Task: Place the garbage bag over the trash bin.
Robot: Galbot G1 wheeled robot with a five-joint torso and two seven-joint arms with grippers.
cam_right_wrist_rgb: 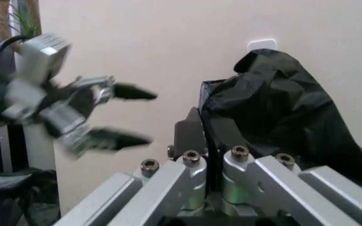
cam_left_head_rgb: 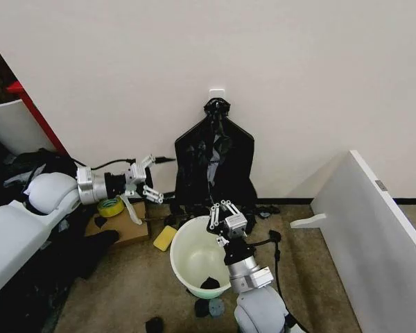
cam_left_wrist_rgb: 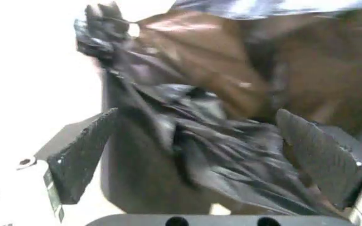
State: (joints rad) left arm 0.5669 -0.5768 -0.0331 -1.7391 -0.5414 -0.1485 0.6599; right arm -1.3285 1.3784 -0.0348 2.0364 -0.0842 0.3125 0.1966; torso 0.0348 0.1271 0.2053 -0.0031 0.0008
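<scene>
A flat bundle of black bags [cam_left_head_rgb: 225, 149] hangs from a white wall hook [cam_left_head_rgb: 217, 91]. One garbage bag [cam_left_head_rgb: 210, 186] is drawn down from it as a thin black strand to my right gripper [cam_left_head_rgb: 222, 208]. That gripper is shut on the bag just above the far rim of the trash bin [cam_left_head_rgb: 182, 258], a round white bucket on the floor. My left gripper [cam_left_head_rgb: 150, 182] is open at the bundle's left edge. In the left wrist view crinkled black plastic [cam_left_wrist_rgb: 218, 150] lies in the gap between its fingers [cam_left_wrist_rgb: 80, 155]. The right wrist view shows the left gripper [cam_right_wrist_rgb: 134, 117] open, apart from the bags [cam_right_wrist_rgb: 282, 103].
A yellow block [cam_left_head_rgb: 164, 238] lies left of the bin. A yellow tape roll [cam_left_head_rgb: 111, 206] sits on a cardboard box [cam_left_head_rgb: 128, 232]. A black scrap [cam_left_head_rgb: 209, 282] lies inside the bin and more lie on the carpet [cam_left_head_rgb: 154, 324]. A white board [cam_left_head_rgb: 374, 229] stands at the right.
</scene>
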